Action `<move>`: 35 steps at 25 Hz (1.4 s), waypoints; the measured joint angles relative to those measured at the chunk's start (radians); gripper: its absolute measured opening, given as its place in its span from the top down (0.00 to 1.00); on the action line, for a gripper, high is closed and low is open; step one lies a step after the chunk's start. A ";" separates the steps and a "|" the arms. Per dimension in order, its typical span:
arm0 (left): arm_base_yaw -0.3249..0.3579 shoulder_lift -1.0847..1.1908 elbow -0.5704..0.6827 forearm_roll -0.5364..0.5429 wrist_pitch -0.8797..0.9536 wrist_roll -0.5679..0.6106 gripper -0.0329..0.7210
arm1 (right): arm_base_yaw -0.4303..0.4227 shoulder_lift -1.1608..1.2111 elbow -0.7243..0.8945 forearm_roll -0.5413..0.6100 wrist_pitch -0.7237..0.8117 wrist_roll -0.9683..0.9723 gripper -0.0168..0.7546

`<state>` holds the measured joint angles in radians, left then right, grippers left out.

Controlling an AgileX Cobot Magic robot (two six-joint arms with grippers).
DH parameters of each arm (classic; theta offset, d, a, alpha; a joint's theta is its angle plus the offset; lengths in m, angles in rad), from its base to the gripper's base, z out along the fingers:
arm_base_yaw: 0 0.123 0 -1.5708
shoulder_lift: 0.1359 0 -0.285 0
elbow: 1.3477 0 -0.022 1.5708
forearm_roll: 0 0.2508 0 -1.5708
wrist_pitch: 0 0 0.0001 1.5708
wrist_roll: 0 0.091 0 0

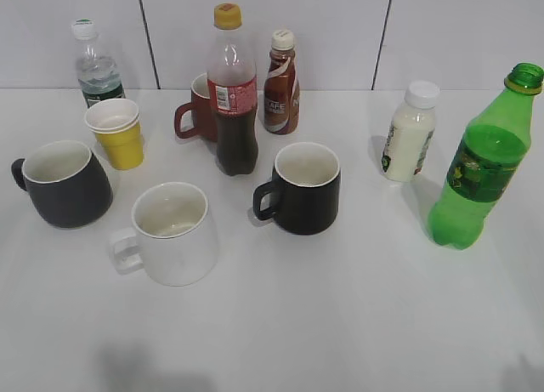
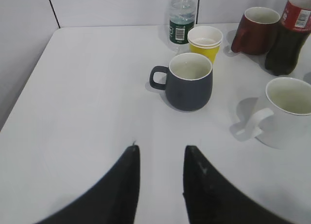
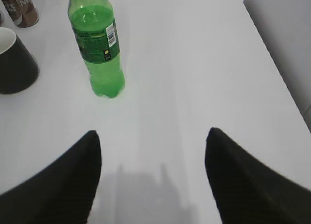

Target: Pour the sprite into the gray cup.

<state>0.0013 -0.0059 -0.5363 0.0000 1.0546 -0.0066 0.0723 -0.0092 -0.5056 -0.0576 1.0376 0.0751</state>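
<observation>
The sprite [image 1: 481, 171] is a tall green bottle with a green cap. It stands upright at the right of the table, and also shows in the right wrist view [image 3: 97, 49]. The gray cup [image 1: 64, 184] is a dark tapered mug with a white inside. It stands at the far left, and in the left wrist view [image 2: 188, 81]. My right gripper [image 3: 153, 136] is open and empty, in front of the sprite and apart from it. My left gripper [image 2: 160, 151] is partly open and empty, in front of the gray cup. Neither gripper shows in the exterior view.
A cola bottle [image 1: 233, 94], black mug [image 1: 304, 188], white mug [image 1: 172, 232], red mug [image 1: 200, 109], yellow paper cup [image 1: 116, 133], water bottle [image 1: 96, 67], coffee bottle [image 1: 281, 84] and white milk bottle [image 1: 410, 131] stand on the white table [image 1: 340, 324]. A wall is behind.
</observation>
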 joint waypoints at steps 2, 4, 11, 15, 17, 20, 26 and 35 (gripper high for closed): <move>0.000 0.000 0.000 0.000 0.000 0.000 0.64 | 0.000 0.000 0.000 0.000 0.000 0.000 0.33; 0.000 0.000 0.000 0.000 0.000 0.000 0.64 | 0.000 0.000 0.000 0.000 0.000 0.000 0.33; 0.000 0.000 0.000 0.000 0.000 0.000 0.64 | 0.000 0.000 0.000 0.000 0.000 0.000 0.33; 0.000 0.020 -0.010 -0.013 -0.030 0.000 0.64 | 0.000 0.000 0.000 0.000 0.000 0.000 0.33; 0.000 0.059 -0.018 0.008 -0.173 0.000 0.64 | 0.000 0.000 0.000 0.000 0.000 0.000 0.33; 0.000 0.173 0.006 0.076 -0.490 0.000 0.64 | 0.000 0.000 0.000 0.000 0.000 0.000 0.33; 0.017 0.577 0.188 0.108 -1.235 0.000 0.64 | 0.000 0.000 0.000 0.000 -0.001 0.001 0.33; 0.120 1.315 0.222 0.109 -1.776 -0.021 0.64 | 0.000 0.000 0.000 0.000 -0.001 0.000 0.33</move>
<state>0.1211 1.3091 -0.3142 0.1086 -0.7213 -0.0278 0.0723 -0.0092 -0.5056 -0.0576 1.0368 0.0754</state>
